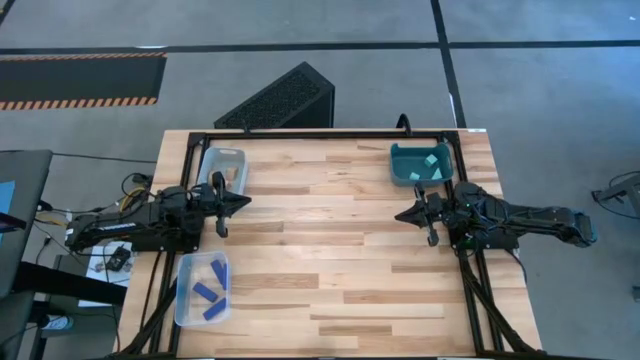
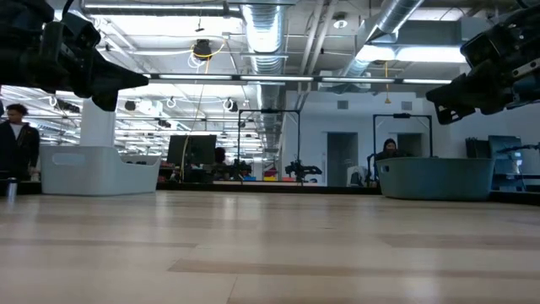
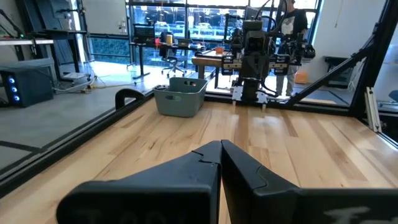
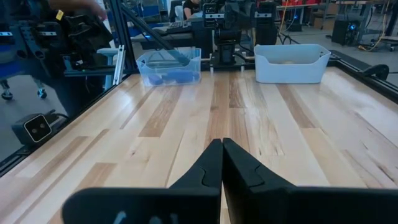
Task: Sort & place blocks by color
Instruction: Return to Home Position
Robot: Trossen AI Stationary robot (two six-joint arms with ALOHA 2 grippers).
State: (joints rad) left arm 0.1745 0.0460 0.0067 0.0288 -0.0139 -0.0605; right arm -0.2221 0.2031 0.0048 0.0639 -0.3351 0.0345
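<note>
- The clear bin (image 1: 203, 288) stands at the near left corner of the tabletop (image 1: 330, 250). Three dark blue bars (image 1: 205, 292) lie flat inside it, each a small oblong, set at different angles and slightly apart from one another.
- The grey bin (image 1: 225, 167) stands at the far left corner. A pale tan bit (image 1: 232, 172) shows faintly inside it; its shape cannot be made out.
- The left pincer (image 1: 243, 200) hangs above the left edge of the tabletop, between the grey bin and the clear bin, pointing toward the middle. In the left wrist view its two dark fingers (image 3: 186, 171) are pressed together at the tips, with nothing between them.
- The middle of the tabletop is bare wood.
- The right pincer (image 1: 402, 214) hangs above the right side, pointing back toward the left arm. In the right wrist view its fingers (image 4: 193, 174) meet at the tips and grip nothing.
- The teal bin (image 1: 421, 163) stands at the far right corner, just beyond the right pincer. Several light cyan cubes (image 1: 430, 160) lie scattered inside it, small and paler than the bin's walls.
</note>
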